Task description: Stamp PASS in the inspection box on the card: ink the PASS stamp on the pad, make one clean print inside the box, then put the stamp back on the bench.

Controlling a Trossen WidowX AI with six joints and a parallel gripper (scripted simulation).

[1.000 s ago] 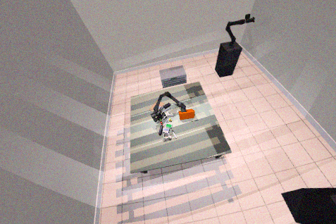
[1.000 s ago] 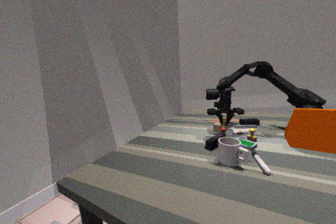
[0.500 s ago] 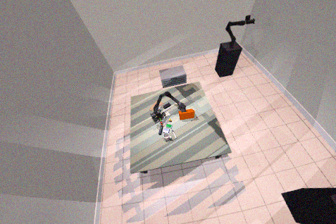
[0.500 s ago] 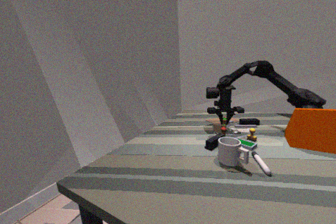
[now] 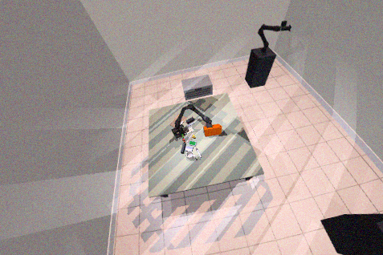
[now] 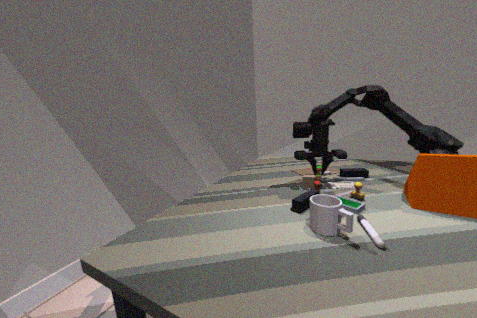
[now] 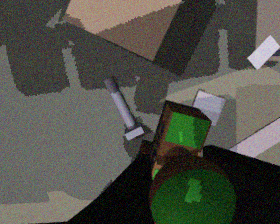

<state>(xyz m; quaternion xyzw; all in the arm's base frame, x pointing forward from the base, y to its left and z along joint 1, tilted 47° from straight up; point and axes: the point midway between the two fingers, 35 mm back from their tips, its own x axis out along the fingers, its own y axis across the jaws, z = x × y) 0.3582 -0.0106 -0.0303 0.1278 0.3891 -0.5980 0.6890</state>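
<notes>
My gripper (image 5: 182, 135) (image 6: 319, 173) (image 7: 176, 159) is shut on a stamp with a green round knob (image 6: 319, 168) (image 7: 193, 197) and a brown body with a green patch on top. It holds the stamp low over the far part of the bench; whether its base touches anything is hidden. The green ink pad (image 5: 193, 143) (image 6: 352, 203) lies nearer the exterior camera. A white sheet (image 6: 342, 185), which looks like the card, lies behind the pad; its box and any print cannot be made out. A red-knobbed stamp (image 6: 317, 184) and a yellow-knobbed stamp (image 6: 358, 190) stand nearby.
A white mug (image 6: 325, 216), a white marker (image 6: 372, 233) and a black block (image 6: 304, 201) are near the pad. Another black block (image 6: 354, 172) lies behind. A large orange box (image 5: 213, 130) (image 6: 451, 185) stands beside the arm's base. A bolt-like piece (image 7: 122, 107) lies near the held stamp.
</notes>
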